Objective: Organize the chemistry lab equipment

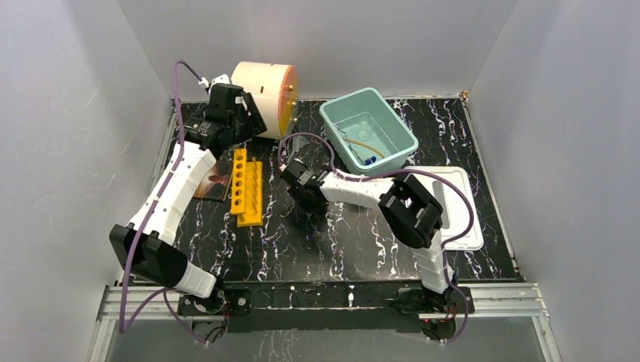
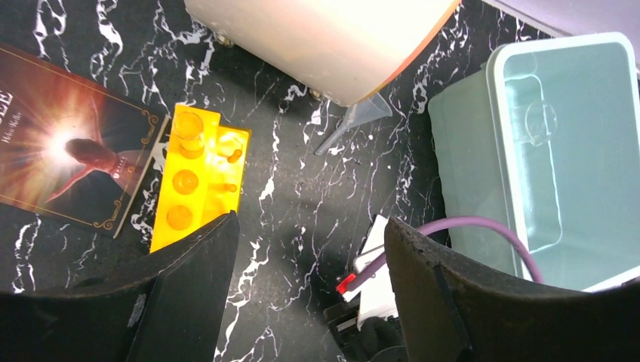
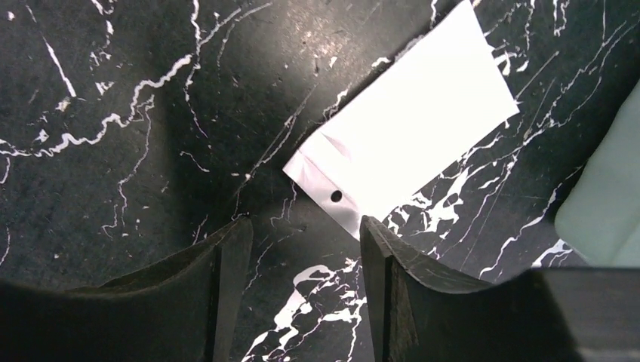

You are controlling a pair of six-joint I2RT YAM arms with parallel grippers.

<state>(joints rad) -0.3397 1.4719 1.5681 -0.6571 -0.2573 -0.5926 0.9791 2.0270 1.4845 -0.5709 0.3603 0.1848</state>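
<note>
The yellow tube rack (image 1: 247, 187) lies on the black marble table, left of centre; it also shows in the left wrist view as the rack (image 2: 198, 173). A clear funnel (image 2: 355, 121) lies on its side against the cream drum. In the teal bin (image 1: 336, 124) rest a tan rubber loop (image 1: 362, 143), a blue-tipped tool (image 1: 370, 160) and a small glass dish (image 2: 540, 121). My left gripper (image 2: 309, 226) hangs open above the table between rack and bin, holding nothing. My right gripper (image 3: 302, 226) is open and empty, low over the table just short of a white plastic pouch (image 3: 407, 113).
The large cream drum (image 1: 264, 89) with its orange face stands at the back left. A dark picture card (image 2: 68, 158) lies left of the rack. A white tray (image 1: 472, 219) sits at the right. The right arm's wrist (image 2: 373, 279) lies close under my left gripper.
</note>
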